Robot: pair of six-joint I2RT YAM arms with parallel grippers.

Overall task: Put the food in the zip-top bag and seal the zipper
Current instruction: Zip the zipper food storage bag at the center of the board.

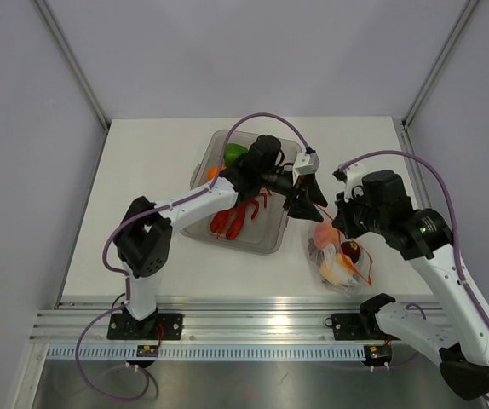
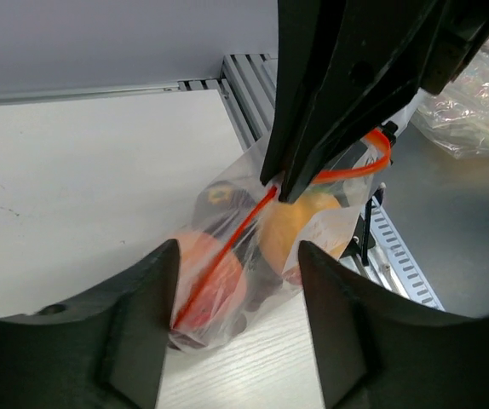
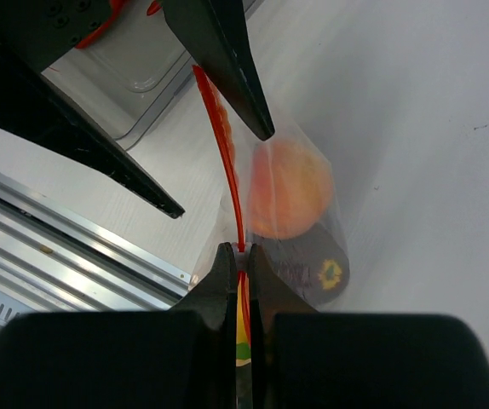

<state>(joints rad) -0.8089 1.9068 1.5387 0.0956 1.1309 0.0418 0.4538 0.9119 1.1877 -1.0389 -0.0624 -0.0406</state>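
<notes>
The clear zip-top bag (image 1: 340, 266) lies on the white table to the right of the tray, holding a peach (image 3: 289, 189), a dark plum (image 3: 314, 266) and a yellow fruit (image 2: 300, 228). My right gripper (image 3: 238, 249) is shut on the red-orange zipper (image 3: 226, 153) at the bag's mouth. My left gripper (image 2: 238, 252) is open, its two fingers (image 3: 227, 72) astride the far end of the zipper without visibly pressing it. A red lobster (image 1: 238, 218), a green pepper (image 1: 234, 153) and an orange (image 1: 213, 173) lie in the tray.
The clear-grey tray (image 1: 272, 243) sits at mid-table under the left arm's wrist. An aluminium rail (image 1: 253, 324) runs along the near edge. Crumpled plastic (image 2: 474, 94) lies beyond the rail in the left wrist view.
</notes>
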